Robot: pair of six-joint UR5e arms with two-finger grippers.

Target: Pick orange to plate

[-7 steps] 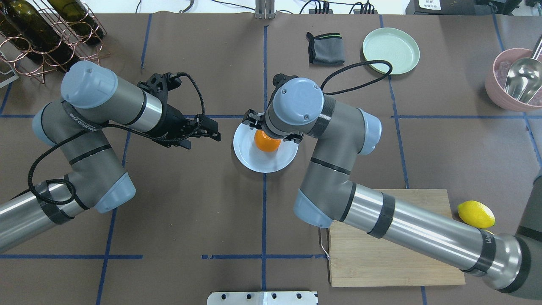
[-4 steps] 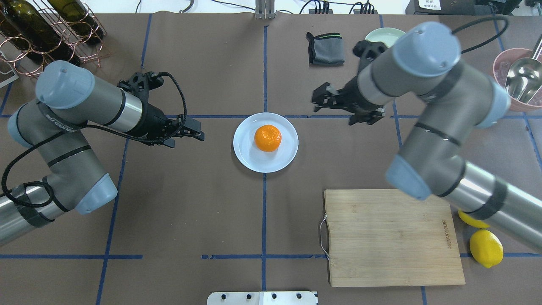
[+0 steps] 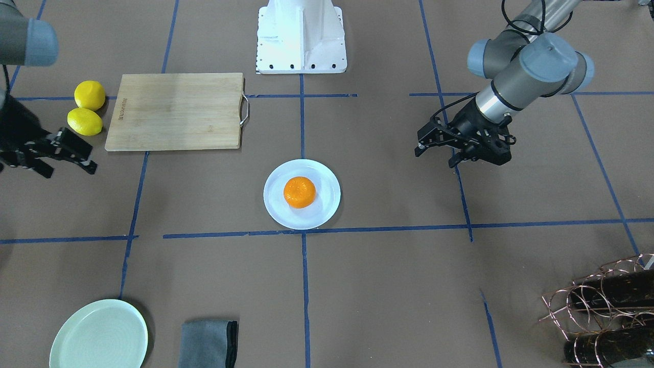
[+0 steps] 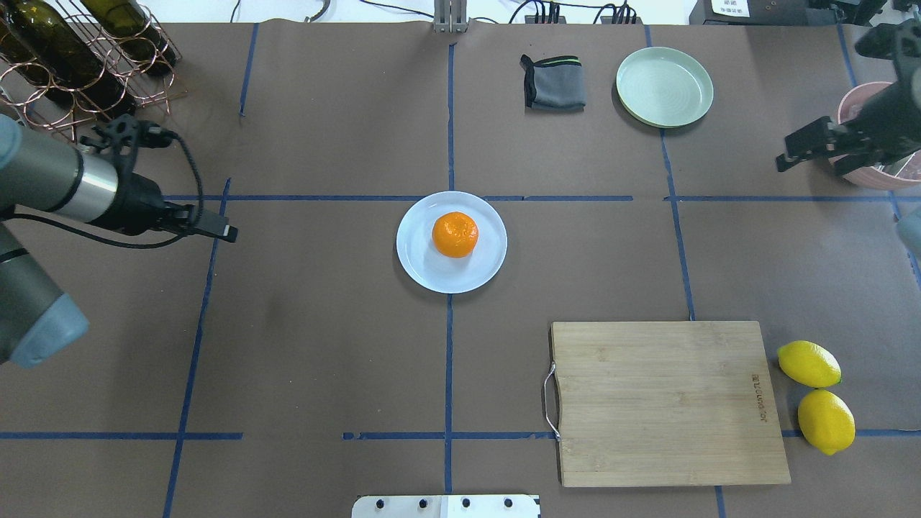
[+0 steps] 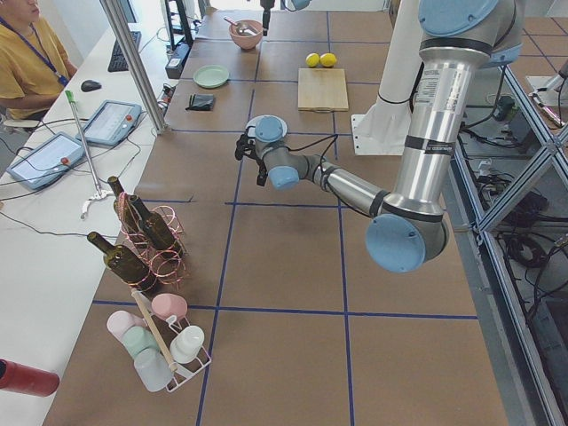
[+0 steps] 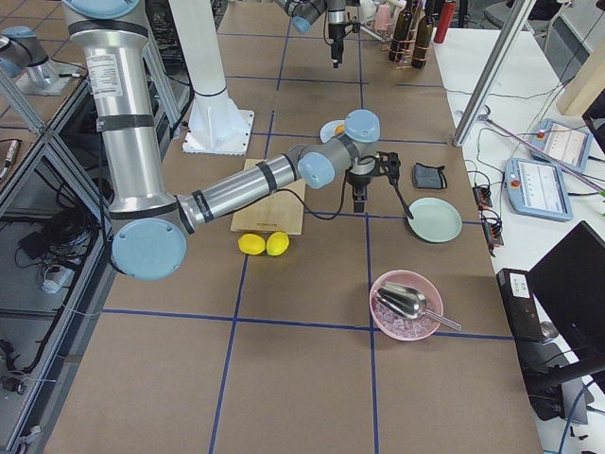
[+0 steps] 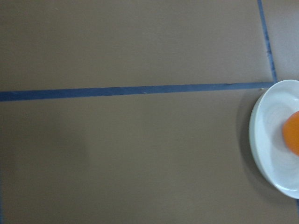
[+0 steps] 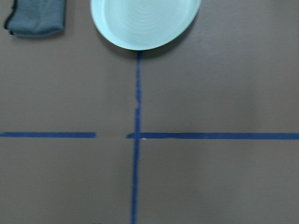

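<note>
The orange point(image 4: 455, 234) rests in the middle of the white plate point(image 4: 414, 253) at the table's centre, with nothing touching it. It also shows in the front view as the orange point(image 3: 299, 192) on the plate point(image 3: 276, 210). My right gripper point(image 4: 784, 155) hangs open and empty far to the right, beside the pink bowl. My left gripper point(image 4: 221, 232) is far to the left of the plate, open and empty. The left wrist view catches the plate point(image 7: 268, 149) and a slice of the orange point(image 7: 293, 133) at its right edge.
A mint-green plate point(image 4: 664, 86) and a folded grey cloth point(image 4: 554, 83) lie at the back right. A wooden cutting board point(image 4: 669, 403) sits front right with two lemons point(image 4: 809, 364) beside it. A pink bowl point(image 4: 856, 97) stands far right, a bottle rack point(image 4: 72, 57) back left.
My right gripper has lifted off the orange, left it on the plate and swung far to the right. The left arm has pulled back to the left.
</note>
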